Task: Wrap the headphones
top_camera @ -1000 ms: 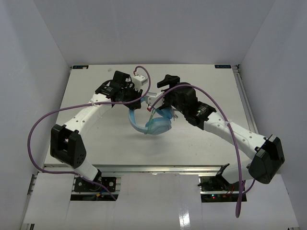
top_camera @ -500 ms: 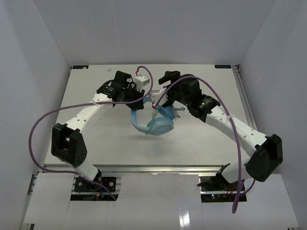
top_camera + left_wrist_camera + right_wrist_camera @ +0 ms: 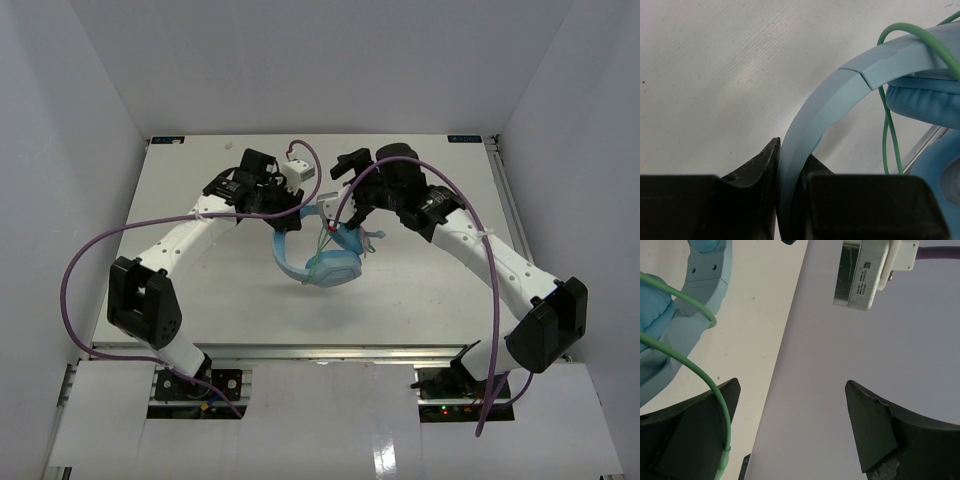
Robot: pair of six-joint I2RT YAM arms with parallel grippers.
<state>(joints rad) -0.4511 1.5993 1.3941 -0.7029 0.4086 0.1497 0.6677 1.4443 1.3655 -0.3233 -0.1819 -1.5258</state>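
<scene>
Tabletop (image 3: 230, 300) is plain matte white, and up close in the left wrist view it's got faint streaky scuffs. Roughly mid-tabletop are the light blue headphones (image 3: 330, 268), ear cups lowest. Honestly can't tell if they touch the surface or hang just off it.

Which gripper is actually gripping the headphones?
The left gripper: its fingers pinch the headband. The right gripper is open, with only the green cable crossing one finger.

- White table (image 3: 200, 310), matte surface.
- Plain pale walls (image 3: 330, 60) at left, back and right.
- Metal rail (image 3: 330, 352) along the near table edge.
- Even light, soft shadows.
</scene>
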